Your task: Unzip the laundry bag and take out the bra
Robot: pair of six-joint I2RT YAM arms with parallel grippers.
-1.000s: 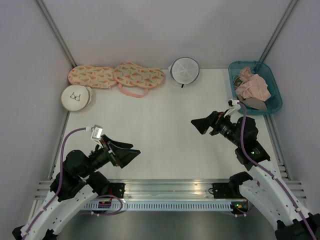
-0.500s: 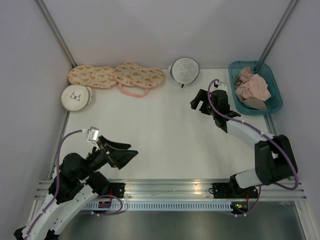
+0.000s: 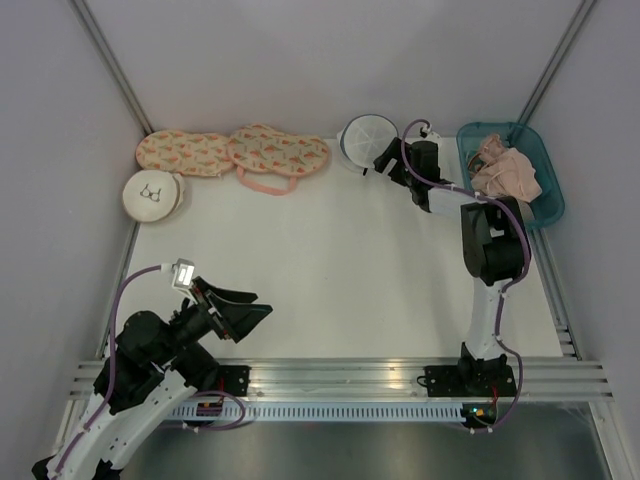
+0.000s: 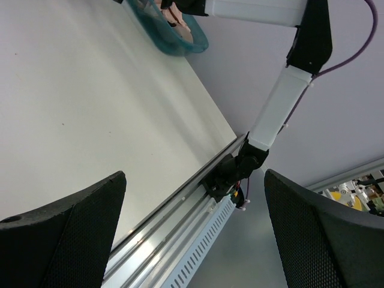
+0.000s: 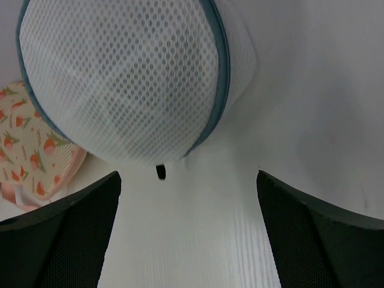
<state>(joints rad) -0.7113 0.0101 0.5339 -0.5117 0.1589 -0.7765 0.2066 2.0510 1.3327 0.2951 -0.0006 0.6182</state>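
The laundry bag (image 3: 367,140), a round white mesh pouch with a dark zipper rim, stands against the back wall. It fills the upper part of the right wrist view (image 5: 126,78), with a small dark zipper pull (image 5: 160,171) hanging at its lower edge. My right gripper (image 3: 382,158) is open and empty, just right of and in front of the bag, pointing at it. My left gripper (image 3: 250,312) is open and empty, high at the near left. The bra is not visible; the mesh hides what is inside.
Two pink patterned cases (image 3: 235,153) lie at the back left, and a cream round pouch with a bra drawing (image 3: 153,194) sits in front of them. A teal basket (image 3: 545,205) holding pink and beige garments stands at the back right. The metal rail (image 3: 340,378) runs along the near edge.
My right arm has stretched far toward the back, carrying its open gripper from mid-table up to the laundry bag. My left gripper has barely moved.
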